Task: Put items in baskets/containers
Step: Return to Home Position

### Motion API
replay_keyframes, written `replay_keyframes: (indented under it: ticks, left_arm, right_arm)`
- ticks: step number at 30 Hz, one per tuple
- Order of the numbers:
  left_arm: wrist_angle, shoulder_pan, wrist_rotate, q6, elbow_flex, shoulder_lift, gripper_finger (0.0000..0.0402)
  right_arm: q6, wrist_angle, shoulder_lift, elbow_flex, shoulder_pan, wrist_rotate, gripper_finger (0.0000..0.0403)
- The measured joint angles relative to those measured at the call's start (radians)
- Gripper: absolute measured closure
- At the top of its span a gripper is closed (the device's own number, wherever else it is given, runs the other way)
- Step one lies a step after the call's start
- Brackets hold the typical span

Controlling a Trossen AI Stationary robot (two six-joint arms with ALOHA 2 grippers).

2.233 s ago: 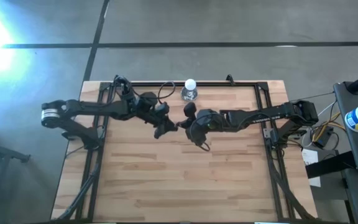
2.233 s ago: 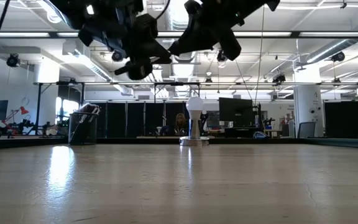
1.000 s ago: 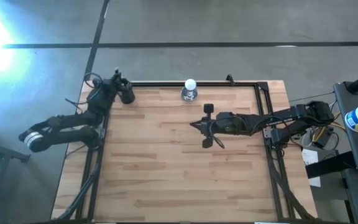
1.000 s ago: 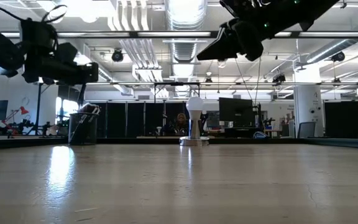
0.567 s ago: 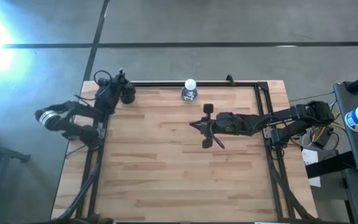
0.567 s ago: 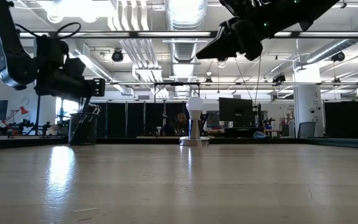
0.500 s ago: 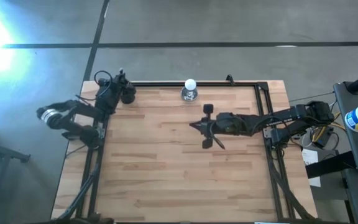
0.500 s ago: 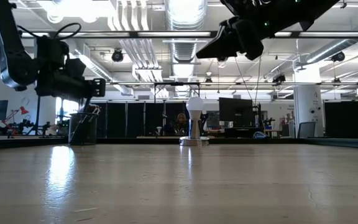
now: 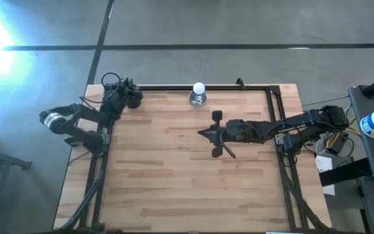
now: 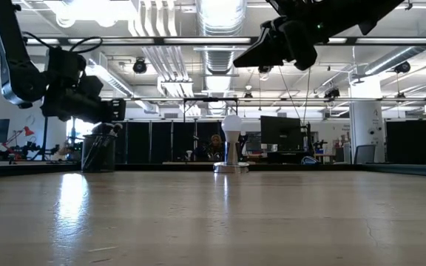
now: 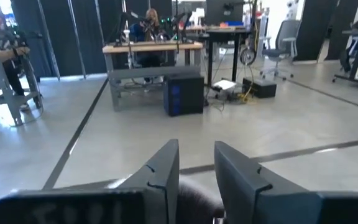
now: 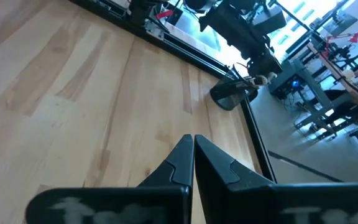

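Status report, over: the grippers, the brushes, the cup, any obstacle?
Left gripper open, just above cup, far-left corner. Right gripper shut, high over mid-table. Brushes in cup. White ball stands apart.

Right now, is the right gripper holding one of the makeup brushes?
No: the right wrist view shows the right gripper shut, its two fingers pressed against each other with nothing between them.

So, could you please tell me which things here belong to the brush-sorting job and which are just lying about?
Job: black brush holder; makeup brushes standing in it; open left claw above it; shut, empty right claw.
Lying about: white ball on silvery base.
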Motion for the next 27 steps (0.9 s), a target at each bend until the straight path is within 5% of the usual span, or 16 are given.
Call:
replay_keyframes:
  ticks: [9,15,22,27]
  left_arm:
    - [-0.047,-0.005,0.013,-0.012,-0.002,-0.028,0.0362]
    - [-0.226,-0.077,0.061,-0.024,-0.004,-0.201,0.0399]
    - [-0.512,-0.302,0.32,-0.044,-0.007,-0.46,0.0401]
    - [-0.627,-0.531,0.348,-0.041,-0.007,-0.566,0.0401]
  right_arm:
    - [0.01,0.0,0.0,0.0,0.003,0.0,0.0394]
    - [0.092,-0.047,-0.011,-0.005,0.002,-0.008,0.0394]
    - [0.218,0.141,-0.031,-0.147,-0.018,-0.173,0.0394]
    - [0.278,0.216,-0.125,-0.265,-0.02,-0.193,0.0394]
